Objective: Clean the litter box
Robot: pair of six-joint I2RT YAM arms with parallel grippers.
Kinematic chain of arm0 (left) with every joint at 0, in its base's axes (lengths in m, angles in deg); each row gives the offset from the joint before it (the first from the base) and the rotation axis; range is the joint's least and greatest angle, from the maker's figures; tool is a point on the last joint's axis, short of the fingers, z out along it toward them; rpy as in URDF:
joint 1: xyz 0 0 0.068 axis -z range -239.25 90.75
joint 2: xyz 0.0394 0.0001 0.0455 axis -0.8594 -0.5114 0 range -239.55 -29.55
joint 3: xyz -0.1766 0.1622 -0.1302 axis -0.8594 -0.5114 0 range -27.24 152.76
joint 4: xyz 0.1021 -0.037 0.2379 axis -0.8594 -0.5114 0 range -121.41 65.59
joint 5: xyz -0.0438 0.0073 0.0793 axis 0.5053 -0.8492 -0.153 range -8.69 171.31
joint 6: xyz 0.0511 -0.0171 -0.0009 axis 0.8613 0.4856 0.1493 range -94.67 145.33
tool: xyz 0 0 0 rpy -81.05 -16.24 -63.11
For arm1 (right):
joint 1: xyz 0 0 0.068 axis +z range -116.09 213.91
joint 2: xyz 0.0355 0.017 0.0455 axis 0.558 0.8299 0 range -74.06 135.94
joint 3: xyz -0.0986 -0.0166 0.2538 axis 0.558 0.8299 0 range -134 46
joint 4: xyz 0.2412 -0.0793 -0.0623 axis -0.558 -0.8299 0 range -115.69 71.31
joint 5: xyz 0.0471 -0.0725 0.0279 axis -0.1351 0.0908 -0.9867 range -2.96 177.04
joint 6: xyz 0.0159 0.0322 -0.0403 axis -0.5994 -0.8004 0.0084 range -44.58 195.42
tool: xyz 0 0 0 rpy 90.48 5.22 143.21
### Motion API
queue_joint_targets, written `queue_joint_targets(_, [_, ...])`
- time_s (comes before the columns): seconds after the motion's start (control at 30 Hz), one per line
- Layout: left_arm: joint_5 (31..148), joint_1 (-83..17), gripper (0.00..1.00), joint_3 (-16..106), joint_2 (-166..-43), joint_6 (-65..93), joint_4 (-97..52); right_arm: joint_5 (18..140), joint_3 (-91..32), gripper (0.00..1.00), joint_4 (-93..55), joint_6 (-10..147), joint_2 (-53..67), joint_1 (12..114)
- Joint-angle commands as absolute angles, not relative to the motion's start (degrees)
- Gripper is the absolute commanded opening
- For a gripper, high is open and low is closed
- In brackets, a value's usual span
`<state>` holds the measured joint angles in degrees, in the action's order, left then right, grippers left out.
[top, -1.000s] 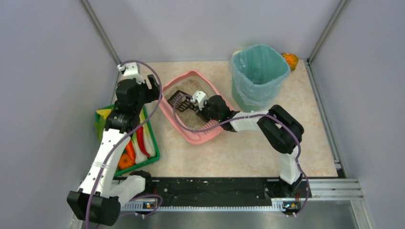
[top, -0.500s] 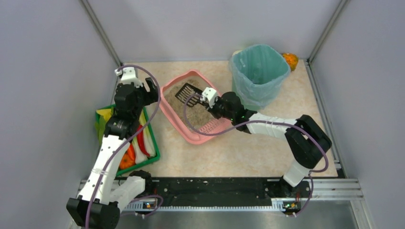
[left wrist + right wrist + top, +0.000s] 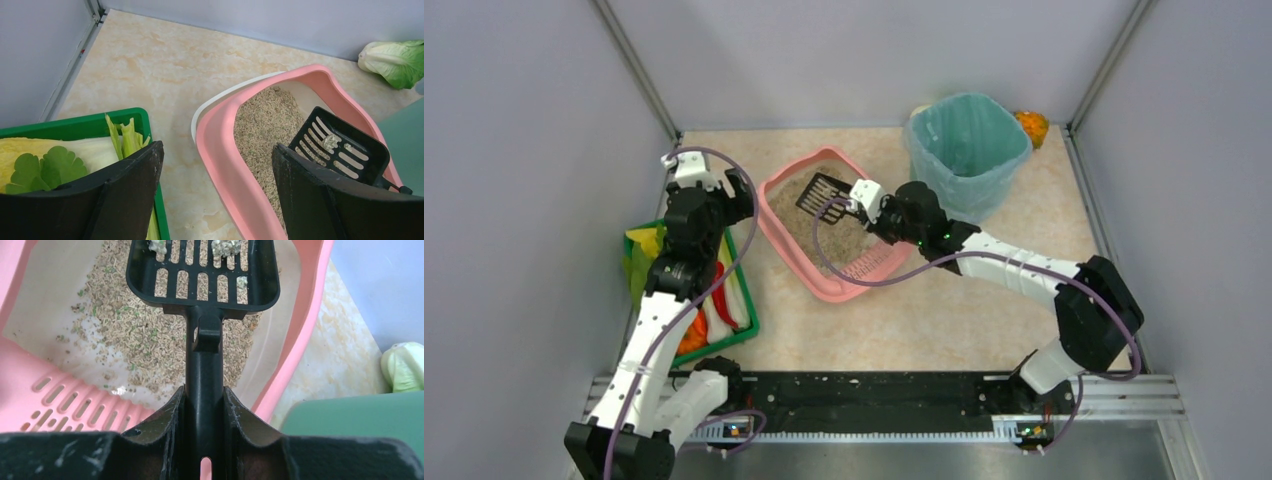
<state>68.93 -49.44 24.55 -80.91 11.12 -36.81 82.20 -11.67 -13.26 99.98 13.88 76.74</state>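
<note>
Litter box (image 3: 859, 270) sits far-centre on the counter, between the green tray (image 3: 742, 300) at the left edge and the teal-lined bin (image 3: 969, 150) near the far right corner. Right gripper (image 3: 205, 405) pinches the black slotted scoop (image 3: 202, 270) by its handle; scoop head is over the litter with pale clumps (image 3: 220, 246) in it. Left gripper (image 3: 215, 175) is spread wide, holding nothing, just left of the box. Counter (image 3: 944, 320) is beige marbled, with plain grey walls and metal corner posts.

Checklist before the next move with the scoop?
1. Grip: right hand shut on scoop handle: ok.
2. Load: pale clumps sitting on the slats: ok.
3. Scoop held above the sand in the litter box: ok.
4. Mouth of bin open and lined: ok.
5. The left hand open, empty, outside the box rim: ok.
6. Loose grains fully sifted out: cannot tell.
</note>
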Motion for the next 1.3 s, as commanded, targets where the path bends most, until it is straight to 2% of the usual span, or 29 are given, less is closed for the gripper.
queue_joint_targets(0.0, [67.6,-49.4,0.84,24.0,-79.4,11.4,-32.1,81.4,-15.8,0.00,-21.8,103.2,10.3,74.4])
queue_joint_targets(0.07, [67.6,-49.4,0.84,23.1,-79.0,11.4,-31.1,78.2,-15.0,0.00,-16.1,99.5,9.6,73.5])
queue_joint_targets(0.13, [68.1,-49.4,0.84,23.4,-79.1,11.4,-31.3,71.6,-16.8,0.00,-18.2,98.6,9.4,73.5])
queue_joint_targets(0.23, [67.8,-49.4,0.84,23.4,-78.3,11.5,-32.0,77.7,-14.8,0.00,-17.1,98.5,8.1,73.2])
queue_joint_targets(0.33, [68.1,-49.4,0.84,21.9,-77.1,11.8,-31.2,72.2,-16.6,0.00,-19.2,99.4,7.8,73.0])
queue_joint_targets(0.4, [68.1,-49.4,0.84,22.2,-76.9,11.7,-32.2,79.4,-15.9,0.00,-14.8,97.3,7.2,72.7])
queue_joint_targets(0.47, [68.1,-49.4,0.84,21.3,-76.1,11.5,-31.7,70.9,-14.8,0.00,-9.8,93.1,7.4,71.9])
queue_joint_targets(0.5, [68.3,-49.5,0.84,21.2,-75.7,11.5,-31.6,64.4,-15.6,0.00,-11.5,93.6,7.8,72.0])
queue_joint_targets(0.53, [68.4,-49.4,0.84,21.3,-75.6,11.6,-31.9,63.9,-16.6,0.00,-15.5,95.0,8.0,72.1])
queue_joint_targets(0.6, [68.0,-49.4,0.84,21.6,-75.1,12.2,-32.8,77.1,-15.6,0.00,-17.4,95.9,7.5,71.8])
queue_joint_targets(0.63, [67.6,-49.4,0.84,21.2,-74.5,12.2,-32.9,79.7,-14.2,0.00,-15.1,95.0,7.3,71.3])
queue_joint_targets(0.73, [68.1,-49.4,0.84,20.0,-74.0,12.2,-32.3,65.7,-15.2,0.00,-14.9,93.3,6.9,71.0])
queue_joint_targets(0.83, [68.3,-49.4,0.84,20.4,-73.9,11.8,-32.6,77.2,-15.0,0.00,-15.7,93.6,6.2,70.3])
queue_joint_targets(0.97, [68.2,-49.4,0.84,20.3,-74.1,12.6,-32.1,70.0,-17.4,0.00,-18.1,92.9,5.1,70.1])
queue_joint_targets(1.27, [68.4,-49.4,0.84,18.8,-73.9,12.7,-30.6,71.8,-23.4,0.00,-25.6,92.9,4.7,70.2])
